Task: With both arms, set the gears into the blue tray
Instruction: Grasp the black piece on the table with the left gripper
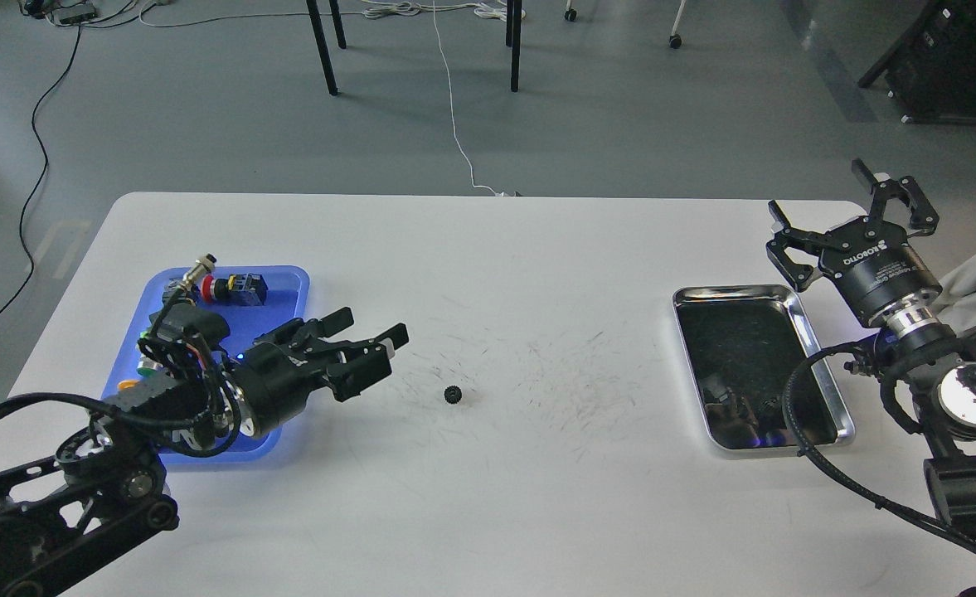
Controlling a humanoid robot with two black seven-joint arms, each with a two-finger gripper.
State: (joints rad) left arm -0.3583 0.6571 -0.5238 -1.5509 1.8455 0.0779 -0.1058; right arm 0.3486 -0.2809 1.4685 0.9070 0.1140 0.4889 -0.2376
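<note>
One small black gear (454, 395) lies on the white table near its middle. My left gripper (366, 328) hovers just left of the gear, pointing right, open, with nothing between its fingers. The left arm crosses over the blue tray (298, 280) and hides most of it. My right gripper (851, 212) is open and empty, raised above the table's far right corner, beyond the silver tray. It is far from the gear.
A shiny silver tray (821, 358) sits at the right, its floor dark with reflections. Push-button switches lie in the blue tray, a red-capped one (231, 287) showing at its far end. Chair legs and cables are on the floor beyond the table.
</note>
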